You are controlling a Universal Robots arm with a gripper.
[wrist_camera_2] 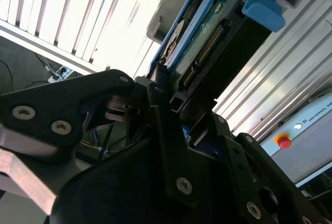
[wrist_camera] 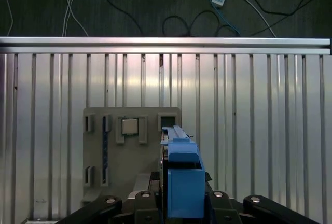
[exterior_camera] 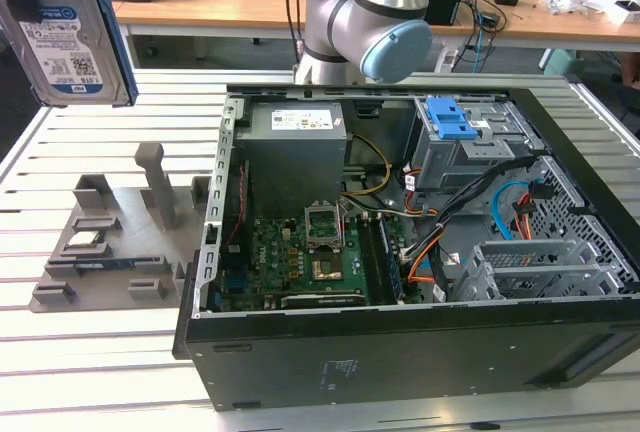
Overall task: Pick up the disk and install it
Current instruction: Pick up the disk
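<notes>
Exterior view: disk [exterior_camera: 70, 37] held above slatted metal table [exterior_camera: 100, 372], wooden desks [exterior_camera: 215, 10] behind.

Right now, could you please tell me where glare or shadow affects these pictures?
In the second wrist view, glare bleaches the slatted table behind the disk, and the claw holding it is in dark shade; in the first wrist view, the table carries a mild sheen; in the exterior view, glare washes out the table at left and front.

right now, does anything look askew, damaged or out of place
Nothing stands out. The disk hangs in the air over the grey fixture plate, but the gripper is shut on it and it sits straight in the grip. The computer case lies open, nothing spilled.
</notes>
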